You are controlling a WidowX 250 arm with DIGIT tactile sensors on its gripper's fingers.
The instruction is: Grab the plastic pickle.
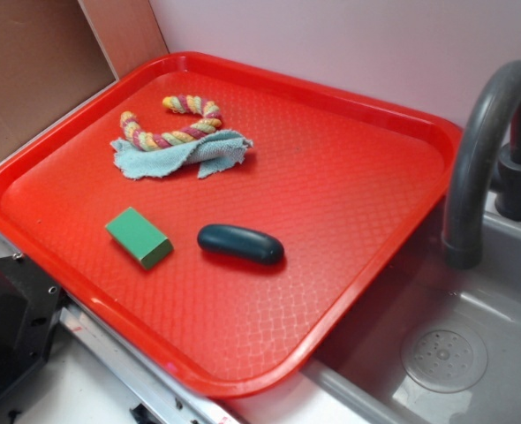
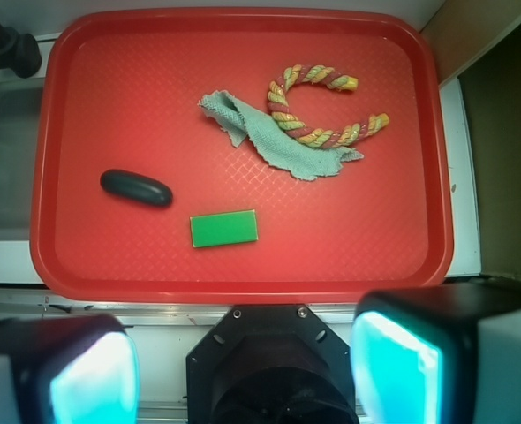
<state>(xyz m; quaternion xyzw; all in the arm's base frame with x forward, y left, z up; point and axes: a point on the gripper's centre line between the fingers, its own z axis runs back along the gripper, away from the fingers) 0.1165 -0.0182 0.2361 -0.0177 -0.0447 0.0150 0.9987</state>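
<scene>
- Writing: no brand, label or lettering can be read on any item in either view.
- Tray [image 1: 349, 159]: red plastic, rounded corners, raised rim, fine diamond texture; it overhangs the sink at its right side in the exterior view.
- Sink [image 1: 472, 353]: grey basin right of the tray, round drain, with a curved grey faucet [image 1: 486, 141] rising at its far edge.
- Surroundings: pale pink wall behind the tray; brown board at far left; white counter edge along the tray's near side.
- Pickle [image 1: 240, 244]: very dark green, smooth, capsule-shaped with rounded ends, slightly glossy; lies flat on the tray's near-middle area, just right of the block and apart from it; nothing touches it.
- Block [image 1: 139, 237]: bright green rectangular piece, flat on the tray, left of the pickle.
- Cloth [image 1: 177, 155]: light blue-green, crumpled, at the tray's far left.
- Rope [image 1: 177, 124]: twisted red, yellow and green, curved, lying partly on the cloth.
- Gripper [image 2: 243, 375]: seen only in the wrist view, high above and near of the tray; its two teal-padded fingers [image 2: 93, 380] stand wide apart, holding nothing.
</scene>
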